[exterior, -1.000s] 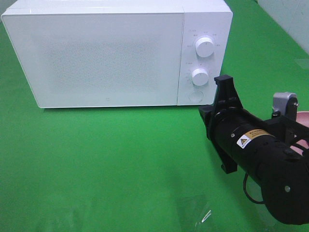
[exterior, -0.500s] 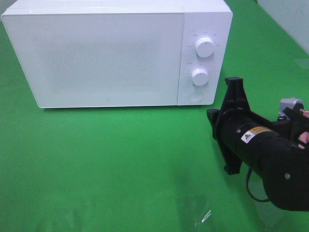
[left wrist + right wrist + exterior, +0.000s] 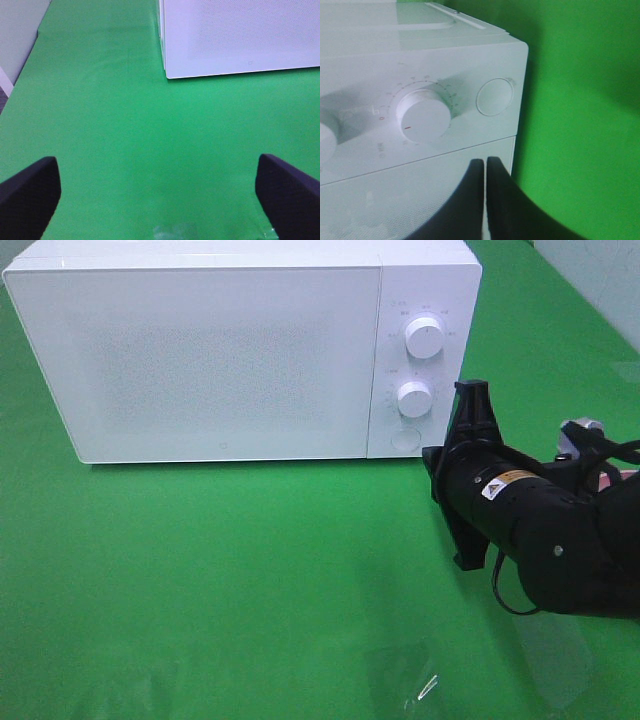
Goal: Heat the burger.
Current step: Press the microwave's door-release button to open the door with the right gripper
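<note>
White microwave (image 3: 220, 350) sits shut on the green counter (image 3: 250, 570)! Right pincer (image 3: 485, 162) clenched tight, tips near its round button (image 3: 494, 96). Left pincer (image 3: 159, 187) spread wide, grasping nothing. No telling where the burger is.

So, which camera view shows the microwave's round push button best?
The right wrist view: the round button is large and unobstructed. The exterior high view shows it small. The left wrist view shows only a corner of the microwave, no button.

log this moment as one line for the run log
microwave door: closed | right gripper: shut, aimed at panel near round button | left gripper: open, over green table | burger: not in view
</note>
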